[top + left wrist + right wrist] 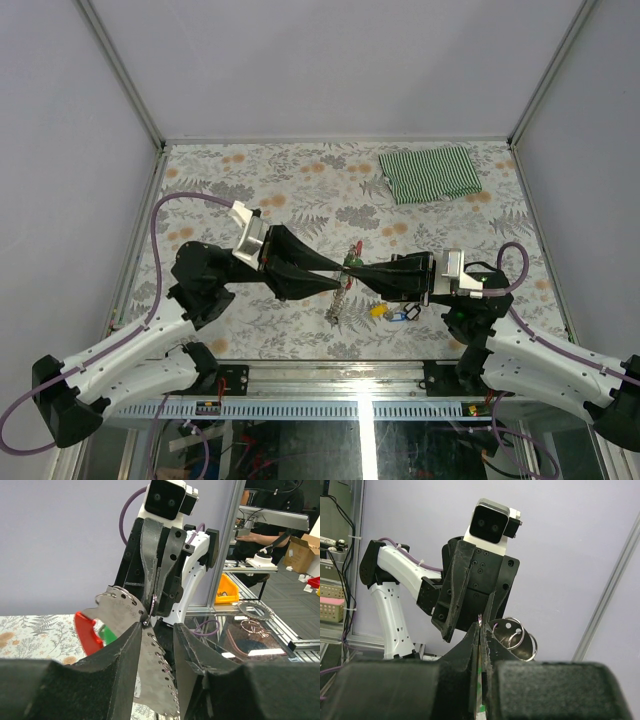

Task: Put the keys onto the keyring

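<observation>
A fern-patterned table (pixel 250 190) sits in a booth of plain grey walls (pixel 330 60), with a green striped cloth (pixel 430 173) at its far right. Above the middle the keyring (pixel 351 254) hangs between both arms, its chain (pixel 339 303) dangling down. The left gripper (pixel 156 632) stands partly spread around its silver metal; the right gripper (pixel 480 627) is pressed together at it. Yellow and blue keys (pixel 378 310) lie on the table near the chain's end
</observation>
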Available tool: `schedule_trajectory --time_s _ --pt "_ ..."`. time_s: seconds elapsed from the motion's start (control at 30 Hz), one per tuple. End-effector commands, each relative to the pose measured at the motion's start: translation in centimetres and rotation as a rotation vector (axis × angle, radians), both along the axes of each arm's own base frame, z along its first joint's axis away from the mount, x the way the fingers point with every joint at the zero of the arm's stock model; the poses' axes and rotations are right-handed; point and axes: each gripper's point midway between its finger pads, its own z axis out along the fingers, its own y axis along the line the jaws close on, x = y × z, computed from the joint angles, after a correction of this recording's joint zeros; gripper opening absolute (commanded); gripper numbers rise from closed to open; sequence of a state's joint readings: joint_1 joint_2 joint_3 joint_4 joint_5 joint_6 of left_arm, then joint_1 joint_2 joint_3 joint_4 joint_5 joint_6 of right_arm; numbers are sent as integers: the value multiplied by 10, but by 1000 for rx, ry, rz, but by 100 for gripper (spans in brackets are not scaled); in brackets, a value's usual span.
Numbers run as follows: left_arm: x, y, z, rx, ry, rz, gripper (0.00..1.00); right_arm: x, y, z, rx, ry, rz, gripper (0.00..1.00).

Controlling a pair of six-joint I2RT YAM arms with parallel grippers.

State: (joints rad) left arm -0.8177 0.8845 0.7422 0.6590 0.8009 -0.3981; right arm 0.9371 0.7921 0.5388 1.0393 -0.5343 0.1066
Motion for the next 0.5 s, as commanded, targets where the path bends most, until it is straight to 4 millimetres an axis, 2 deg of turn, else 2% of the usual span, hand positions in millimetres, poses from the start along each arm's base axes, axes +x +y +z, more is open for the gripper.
schedule_trajectory --time_s 0.0,0.47 --pt "1 2 18 -64 -64 33 32 -8 -13 33 106 -62 -4 0" --pt "-2 2 24 -99 -79 22 25 -10 -12 27 81 -59 -1 0"
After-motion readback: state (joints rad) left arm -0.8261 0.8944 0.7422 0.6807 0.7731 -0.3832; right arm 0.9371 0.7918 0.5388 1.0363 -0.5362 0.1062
